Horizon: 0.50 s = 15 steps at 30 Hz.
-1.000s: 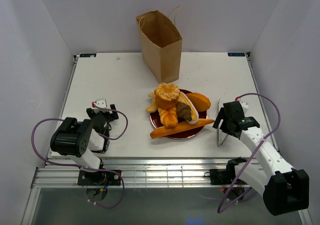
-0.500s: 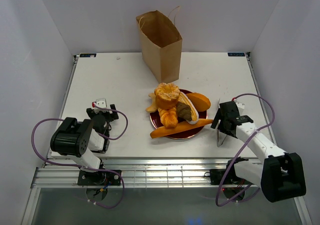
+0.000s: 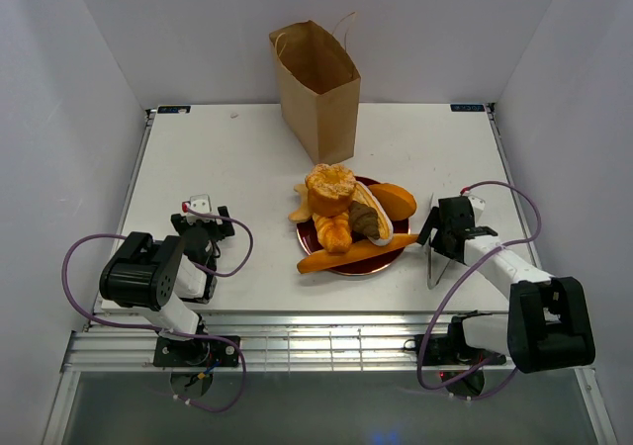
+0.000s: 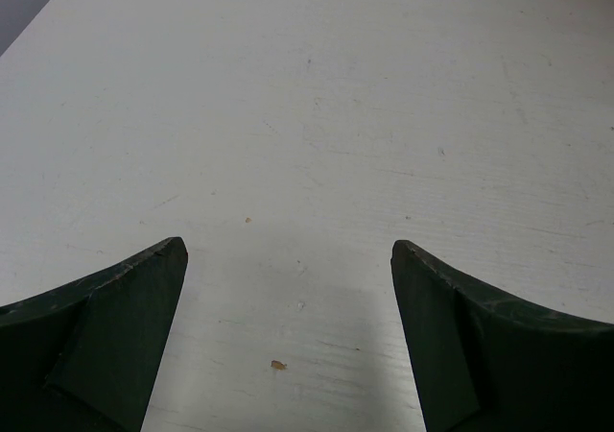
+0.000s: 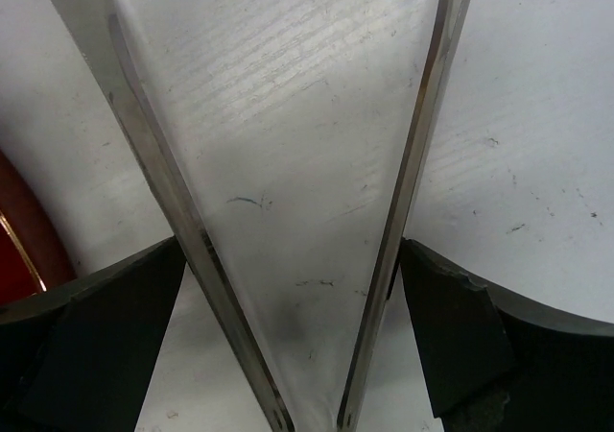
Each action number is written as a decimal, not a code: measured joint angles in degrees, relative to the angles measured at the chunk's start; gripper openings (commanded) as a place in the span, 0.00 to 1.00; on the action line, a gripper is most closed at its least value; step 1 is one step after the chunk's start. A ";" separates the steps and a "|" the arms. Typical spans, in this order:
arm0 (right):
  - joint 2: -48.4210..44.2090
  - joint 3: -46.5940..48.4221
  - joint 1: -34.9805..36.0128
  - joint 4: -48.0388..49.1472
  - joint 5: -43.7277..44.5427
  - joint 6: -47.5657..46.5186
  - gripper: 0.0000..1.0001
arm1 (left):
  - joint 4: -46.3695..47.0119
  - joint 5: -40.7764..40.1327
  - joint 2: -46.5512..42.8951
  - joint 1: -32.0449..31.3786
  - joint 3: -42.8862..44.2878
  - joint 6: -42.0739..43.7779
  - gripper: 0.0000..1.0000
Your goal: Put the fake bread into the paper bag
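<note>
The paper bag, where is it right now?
In the top view, the paper bag stands upright at the table's far edge, slightly left of centre, just behind the red plate piled with bread.

Top external: fixed, high and behind the arm bases, looking down and forward over the whole worktop (image 3: 247, 158) to the back wall; distant, both arms in frame.

Left wrist: mounted on the left hand (image 4: 288, 341), very close, facing down and forward at bare worktop between its two fingers.

Right wrist: mounted on the right hand (image 5: 293, 341), very close, facing down at metal tongs (image 5: 408, 163) and a plate (image 5: 24, 226) edge.

Shared: the top view also shows the tongs (image 3: 432, 257) and plate (image 3: 309, 238).
</note>
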 measured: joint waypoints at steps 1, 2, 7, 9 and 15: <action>0.76 -0.04 -0.31 0.39 -0.48 -0.24 1.00 | 0.00 0.00 0.00 0.02 0.00 0.00 0.98; 1.51 -0.07 -0.55 0.87 -0.92 -0.63 0.97 | 0.00 0.00 0.00 0.00 0.00 0.00 0.98; 2.21 -0.02 -0.87 2.10 -1.07 -1.62 0.96 | 0.00 0.00 0.00 0.00 0.00 0.00 0.98; 2.21 -0.02 -0.90 2.25 -0.96 -1.68 0.96 | 0.00 0.00 0.00 0.00 0.00 0.00 0.98; 2.75 -0.02 -0.92 2.80 -0.11 -1.81 0.86 | 0.00 0.00 0.00 0.00 0.00 0.00 0.98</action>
